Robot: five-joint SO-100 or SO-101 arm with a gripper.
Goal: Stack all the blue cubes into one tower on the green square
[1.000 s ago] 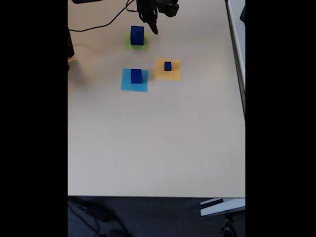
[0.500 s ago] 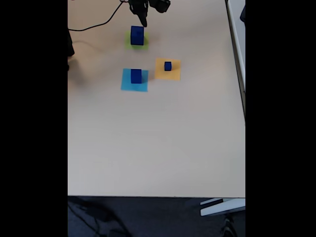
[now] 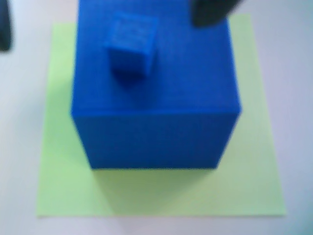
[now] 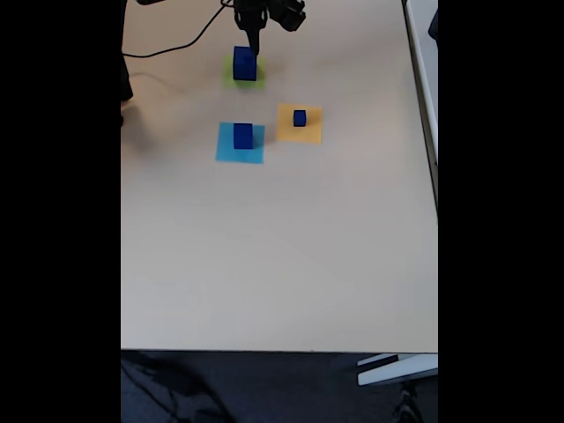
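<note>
On the lime green square (image 3: 161, 191) sits the large blue cube (image 3: 156, 93), and the wrist view looks straight down on it, a bit blurred. Perched on that cube's top face, toward its upper-left part, is the tiny blue cube (image 3: 130, 45), turned slightly against the big one's edges. That's the tower (image 4: 245, 64) as it stands: two pieces, largest under smallest. Dark end effector parts poke in at the wrist view's top edge and left edge, one tip (image 3: 211, 11) hovering over the big cube's upper-right corner, clear of the tiny cube.

Over in the fixed view, the end effector (image 4: 253, 33) hangs at the far end of the pale surface (image 4: 282, 256), its dark tip pointing down just above the tower. It carries nothing I can see, and whether it is parted or closed I cannot tell.

Nearer the camera, a mid-sized blue cube (image 4: 243, 136) stands on the light-blue square (image 4: 240, 152). Just to its right, a small blue cube (image 4: 300, 117) rests on the orange-yellow square (image 4: 300, 130). Both sit well apart from the green patch. A black cable (image 4: 172, 46) trails across the far left of the surface
</note>
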